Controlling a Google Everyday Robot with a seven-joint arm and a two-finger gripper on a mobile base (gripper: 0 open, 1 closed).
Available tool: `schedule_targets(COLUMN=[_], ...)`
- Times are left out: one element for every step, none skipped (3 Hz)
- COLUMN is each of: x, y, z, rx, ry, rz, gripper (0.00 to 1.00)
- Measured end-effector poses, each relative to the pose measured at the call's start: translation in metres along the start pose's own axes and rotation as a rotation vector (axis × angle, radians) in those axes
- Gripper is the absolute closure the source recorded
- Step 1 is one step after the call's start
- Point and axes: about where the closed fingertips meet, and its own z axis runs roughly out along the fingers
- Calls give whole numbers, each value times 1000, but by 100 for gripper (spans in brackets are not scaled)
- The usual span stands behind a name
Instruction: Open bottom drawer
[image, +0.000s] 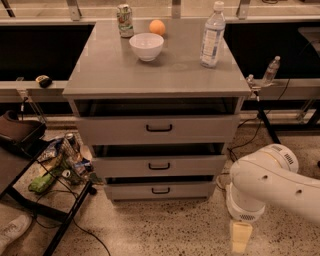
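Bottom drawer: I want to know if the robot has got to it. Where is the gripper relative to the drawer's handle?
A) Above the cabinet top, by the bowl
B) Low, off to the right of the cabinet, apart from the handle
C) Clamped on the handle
B: the gripper hangs near the floor, right of the cabinet, clear of the bottom drawer and its black handle.

The single camera looks forward and down at the desk (115, 75) front from moderately near; the tool (241, 237) sits low, the desk up-left of it.
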Motion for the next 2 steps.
schedule_targets(x=[7,28], y=[-22,-76], z=[31,109], rx=[34,92], ry=[-20,-16], rz=[4,19], gripper=[0,0])
